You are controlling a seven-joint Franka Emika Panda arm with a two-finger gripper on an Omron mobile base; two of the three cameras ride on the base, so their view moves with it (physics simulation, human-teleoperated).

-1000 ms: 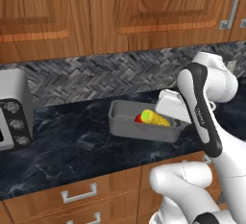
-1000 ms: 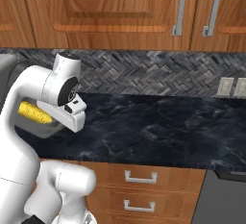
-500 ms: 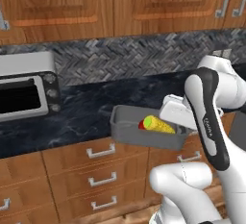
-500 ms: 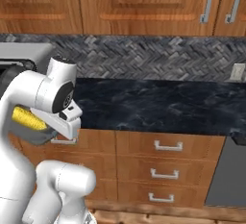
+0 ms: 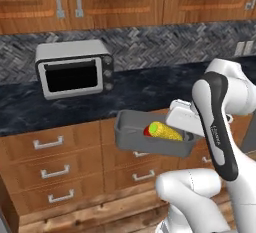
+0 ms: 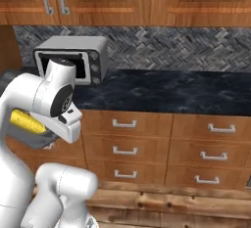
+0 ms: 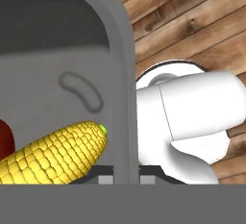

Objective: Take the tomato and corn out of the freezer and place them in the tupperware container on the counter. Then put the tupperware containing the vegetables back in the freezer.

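So the pincer [image 7: 120, 175] is clamped on the rim of the tupperware container [image 5: 132, 139], holding it up in the air in front of the wooden drawers [image 5: 50, 169], off the desk [image 5: 145, 84]. The corn [image 5: 165, 132] lies inside, with the tomato [image 5: 148, 131] tucked right behind it, center of the left base view. The toaster oven [image 5: 75, 69] sits upper left.

tomato [image 7: 5, 141] mostly behind corn [image 7: 53, 153]
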